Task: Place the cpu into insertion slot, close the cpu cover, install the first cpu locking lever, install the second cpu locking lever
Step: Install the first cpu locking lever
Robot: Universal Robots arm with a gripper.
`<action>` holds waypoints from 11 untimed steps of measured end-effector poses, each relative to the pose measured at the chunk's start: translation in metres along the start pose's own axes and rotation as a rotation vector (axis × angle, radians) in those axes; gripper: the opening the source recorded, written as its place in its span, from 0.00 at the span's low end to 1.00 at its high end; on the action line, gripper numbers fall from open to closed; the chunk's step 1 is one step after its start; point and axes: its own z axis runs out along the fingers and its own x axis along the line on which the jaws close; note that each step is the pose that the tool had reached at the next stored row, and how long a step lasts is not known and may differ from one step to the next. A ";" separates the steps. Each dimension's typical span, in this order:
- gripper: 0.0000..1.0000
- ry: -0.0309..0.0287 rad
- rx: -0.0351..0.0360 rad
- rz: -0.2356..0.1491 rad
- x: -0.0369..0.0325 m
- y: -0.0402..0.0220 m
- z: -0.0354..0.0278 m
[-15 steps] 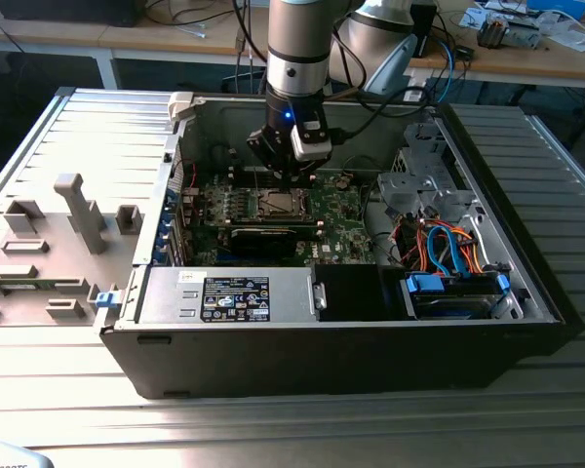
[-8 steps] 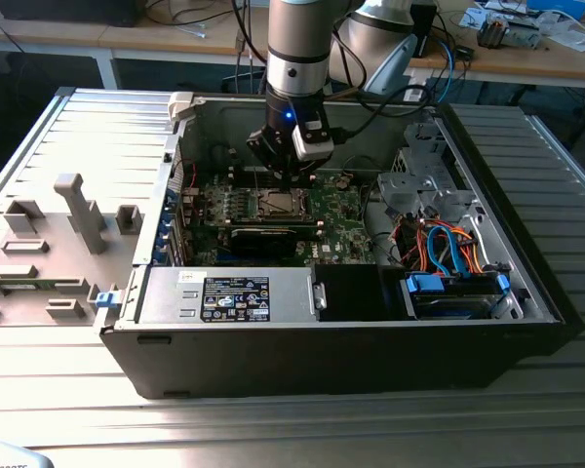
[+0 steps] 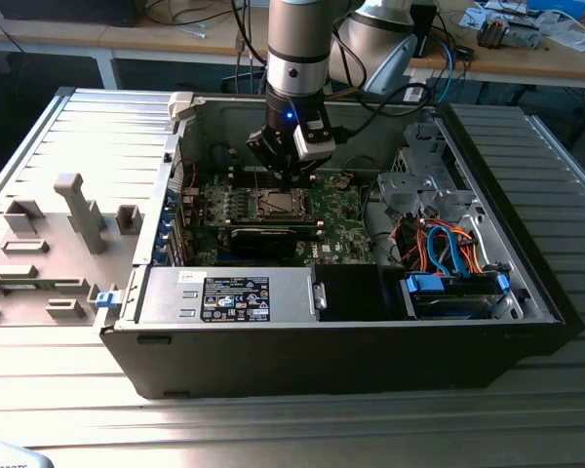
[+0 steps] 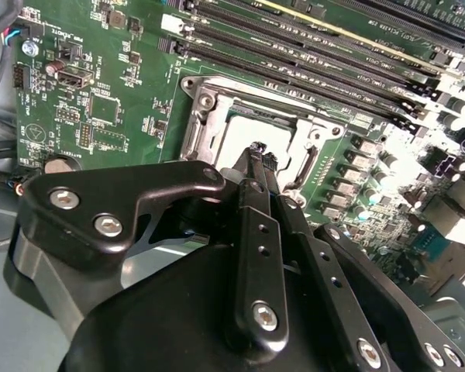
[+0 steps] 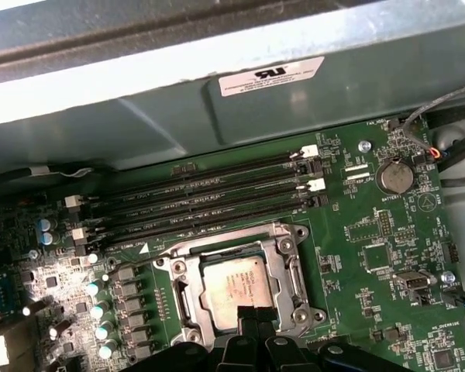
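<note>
The gripper (image 4: 257, 151) hangs pressed together, pinching nothing, at the cpu's (image 5: 234, 283) six o'clock edge; we count one cpu, seated in the insertion slot (image 5: 283, 246); four memory slots (image 5: 201, 203) show in both wrist views.

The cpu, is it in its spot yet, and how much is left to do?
The cpu looks already seated in the insertion slot, and the cpu cover seems to lie closed around it. The claw, shut with nothing in it, hovers right at the cover's edge. I cannot tell whether either locking lever is done.
</note>
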 end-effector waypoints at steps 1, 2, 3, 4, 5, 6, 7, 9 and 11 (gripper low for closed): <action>0.11 -0.0001 0.0000 -0.004 0.0000 0.0000 0.0000; 0.11 -0.0002 0.0001 -0.008 0.0000 0.0000 0.0000; 0.11 -0.0003 0.0001 -0.012 0.0000 0.0000 0.0000; 0.11 -0.0004 0.0001 -0.016 0.0000 0.0000 0.0000; 0.11 -0.0005 0.0001 -0.019 0.0000 0.0000 0.0000; 0.11 -0.0005 0.0001 -0.021 0.0000 0.0000 0.0000; 0.11 -0.0006 0.0001 -0.025 0.0000 0.0000 0.0000; 0.11 -0.0008 0.0001 -0.033 0.0000 0.0000 0.0000; 0.11 -0.0009 0.0001 -0.039 0.0000 0.0000 0.0000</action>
